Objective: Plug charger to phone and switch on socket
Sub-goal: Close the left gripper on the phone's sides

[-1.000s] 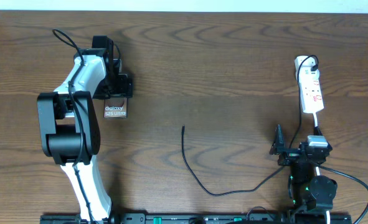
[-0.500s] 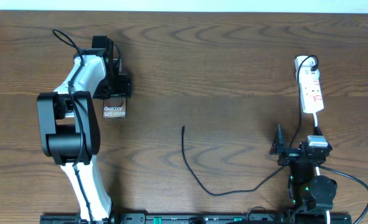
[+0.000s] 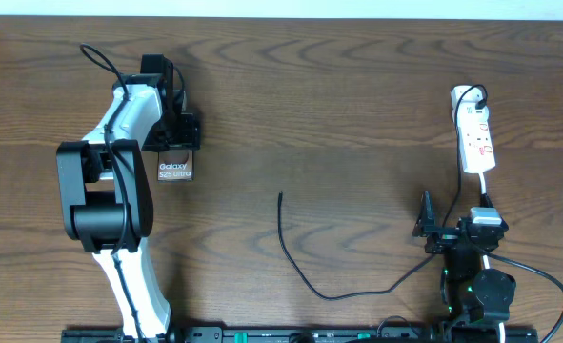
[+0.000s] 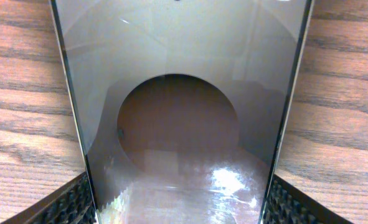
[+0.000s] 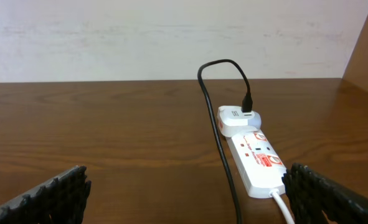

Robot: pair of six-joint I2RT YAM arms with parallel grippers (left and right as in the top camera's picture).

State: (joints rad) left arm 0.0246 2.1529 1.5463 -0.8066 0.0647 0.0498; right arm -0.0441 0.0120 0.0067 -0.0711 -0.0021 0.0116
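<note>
The phone (image 3: 176,171) lies at the left of the table, its white "Galaxy S25 Ultra" lettering showing. My left gripper (image 3: 172,151) is over its far end. In the left wrist view the phone (image 4: 177,74) fills the space between the two fingers (image 4: 177,202), which press on its long edges. The charger cable (image 3: 300,276) curls across the table's middle, and its plug tip (image 3: 280,196) lies free. The white socket strip (image 3: 475,138) is at the right. My right gripper (image 3: 455,221) sits just in front of it, open and empty (image 5: 187,199).
In the right wrist view the black cable (image 5: 218,143) runs up to a white adapter (image 5: 238,118) plugged into the far end of the strip (image 5: 258,162). The strip's white cord (image 5: 284,208) leads back toward the right arm. A pale wall stands behind the table.
The left gripper has closed slightly on the phone. The right arm, cable and socket strip have not moved.
</note>
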